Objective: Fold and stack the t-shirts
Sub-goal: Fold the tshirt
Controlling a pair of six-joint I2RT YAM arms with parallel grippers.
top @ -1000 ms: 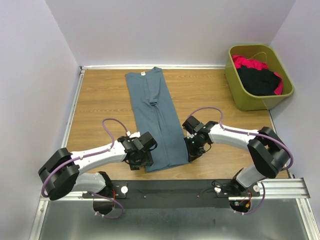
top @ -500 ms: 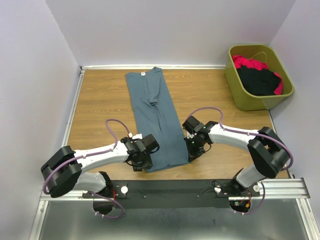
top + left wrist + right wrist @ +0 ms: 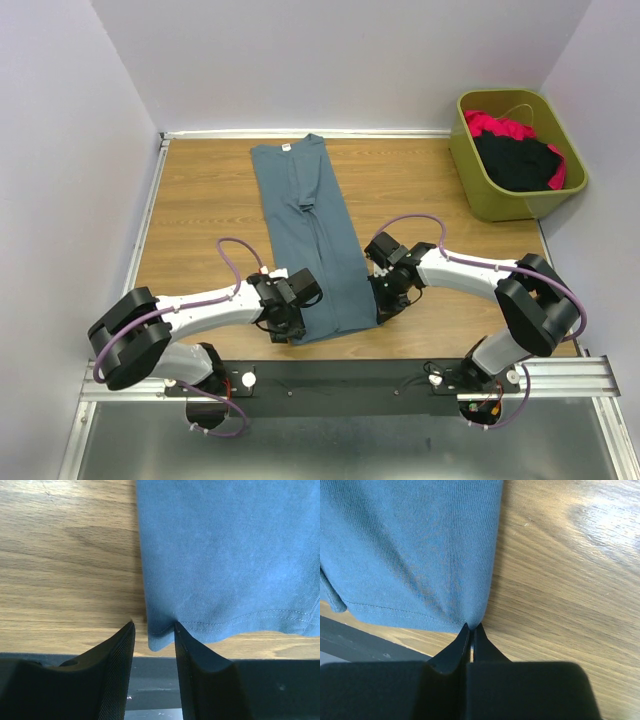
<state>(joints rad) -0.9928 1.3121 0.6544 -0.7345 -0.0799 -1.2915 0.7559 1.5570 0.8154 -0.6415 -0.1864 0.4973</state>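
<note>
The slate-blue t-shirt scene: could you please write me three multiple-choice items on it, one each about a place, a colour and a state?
1. Where is the olive-green bin? A near left; B far right; C between the arms.
2. What colours are the shirts inside it? A black and red-pink; B white and yellow; C all grey.
3. How is the right gripper? A open over the bin; B open at the neck label; C shut on the slate-blue t-shirt at its near corner.
Key: 1 B, the top view shows it at the far right edge; 2 A, both colours show above its rim; 3 C, the right wrist view shows closed fingertips pinching the hem corner.
</note>
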